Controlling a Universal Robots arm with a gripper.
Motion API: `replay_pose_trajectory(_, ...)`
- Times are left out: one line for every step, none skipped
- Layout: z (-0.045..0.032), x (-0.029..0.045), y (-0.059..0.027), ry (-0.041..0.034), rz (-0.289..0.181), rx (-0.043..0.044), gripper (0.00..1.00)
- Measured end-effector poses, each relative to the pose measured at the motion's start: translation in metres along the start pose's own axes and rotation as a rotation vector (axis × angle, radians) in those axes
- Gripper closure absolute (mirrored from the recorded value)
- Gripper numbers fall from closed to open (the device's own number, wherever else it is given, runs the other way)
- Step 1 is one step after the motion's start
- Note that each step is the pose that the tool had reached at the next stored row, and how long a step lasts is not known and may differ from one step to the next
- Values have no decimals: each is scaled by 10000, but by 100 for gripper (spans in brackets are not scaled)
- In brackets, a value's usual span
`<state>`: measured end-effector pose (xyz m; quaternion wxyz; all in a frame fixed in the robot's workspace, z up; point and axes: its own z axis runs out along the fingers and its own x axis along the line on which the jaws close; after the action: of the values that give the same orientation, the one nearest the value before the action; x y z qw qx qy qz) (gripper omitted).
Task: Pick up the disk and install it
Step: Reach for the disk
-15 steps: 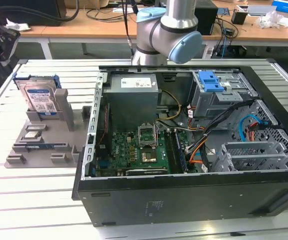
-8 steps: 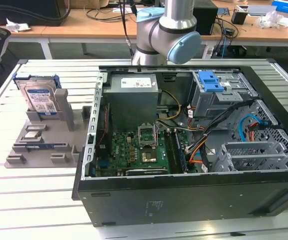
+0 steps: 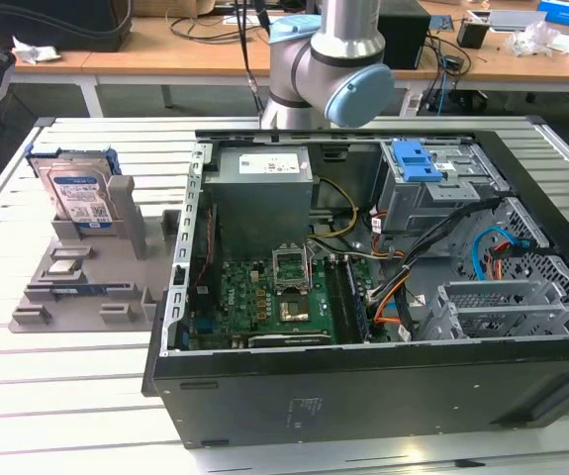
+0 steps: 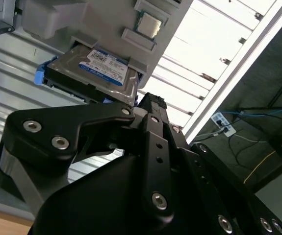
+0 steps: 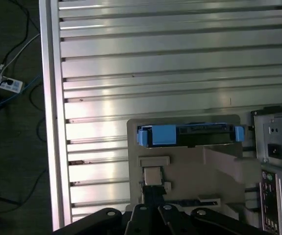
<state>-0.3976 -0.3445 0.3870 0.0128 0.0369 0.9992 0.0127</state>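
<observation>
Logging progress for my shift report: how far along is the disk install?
Done: nothing yet. The disk stands upright in its gray holder, outside the computer case. In hand: nothing; in the second wrist view the gripper is aimed toward the disk, apart from it. Left: the pickup and the install.

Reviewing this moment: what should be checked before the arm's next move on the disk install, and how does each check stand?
1. Disk standing upright in the grey holder: ok.
2. Disk gripped: not ok. In the first wrist view the gripper is apart from it.
3. Computer case open, inside exposed: ok.
4. Drive cage has a free slot: cannot tell.
5. Cables clear of the cage: not ok. They run right beside it.
</observation>
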Motion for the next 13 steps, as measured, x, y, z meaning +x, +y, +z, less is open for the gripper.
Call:
replay_pose_trajectory(5, -13, 21, -22, -11, 266, 89)
replay_pose_trajectory(9, -39, 41, -28, -17, 381, 89)
replay_pose_trajectory(16, -90, 62, -18, -27, 386, 89)
replay_pose_trajectory(19, -113, 69, -10, -31, 387, 89)
replay_pose_trajectory(22, -131, 76, -3, -35, 387, 89)
replay_pose_trajectory(25, -149, 84, 4, -38, 388, 89)
replay_pose_trajectory(28, -163, 91, 8, -40, 388, 89)
replay_pose_trajectory(31, -183, 102, 13, -49, 388, 89)
replay_pose_trajectory(33, -197, 108, 15, -57, 387, 89)
replay_pose_trajectory(33, -203, 111, 16, -60, 387, 89)
replay_pose_trajectory(33, -204, 111, 17, -61, 388, 89)
replay_pose_trajectory(33, -204, 112, 17, -61, 388, 89)
replay_pose_trajectory(33, -204, 112, 17, -61, 388, 89)
